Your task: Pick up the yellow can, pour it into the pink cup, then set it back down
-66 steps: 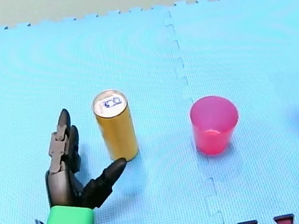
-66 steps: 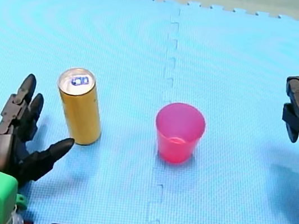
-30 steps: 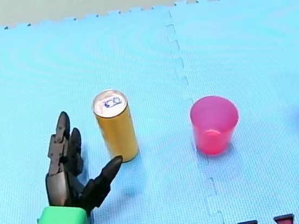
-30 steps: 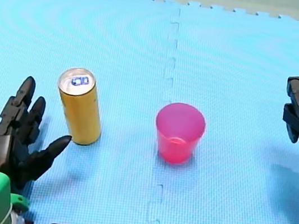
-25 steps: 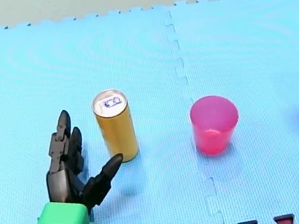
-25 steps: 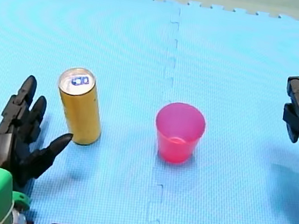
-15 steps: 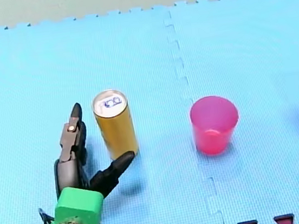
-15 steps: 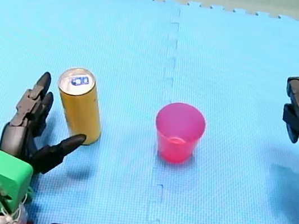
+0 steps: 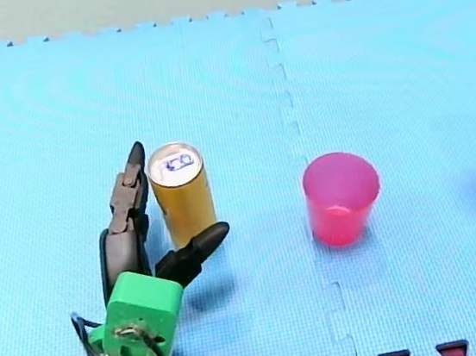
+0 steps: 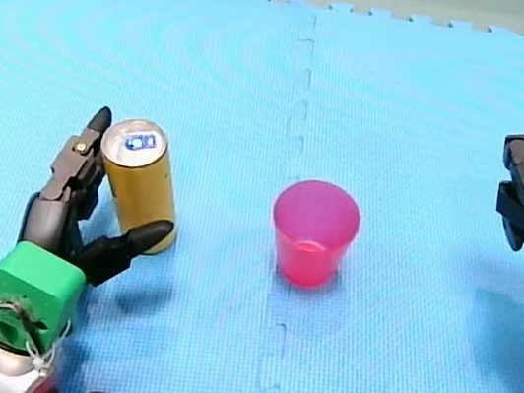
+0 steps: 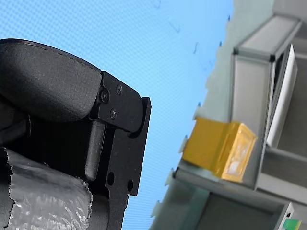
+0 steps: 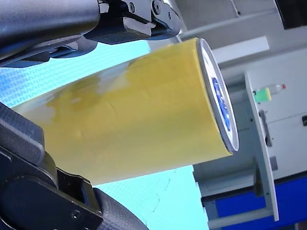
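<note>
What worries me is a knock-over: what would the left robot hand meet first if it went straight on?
The yellow can: it stands between the fingers and thumb of the left robot hand, so the palm would likely push against it next.

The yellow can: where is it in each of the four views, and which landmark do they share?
First head view: yellow can left of centre, upright, flanked by the left hand.
Second head view: further left, left of the pink cup.
Second wrist view: across the middle.
First wrist view: a yellow box in the background, not the can.
Shared landmark: the blue mat.
</note>
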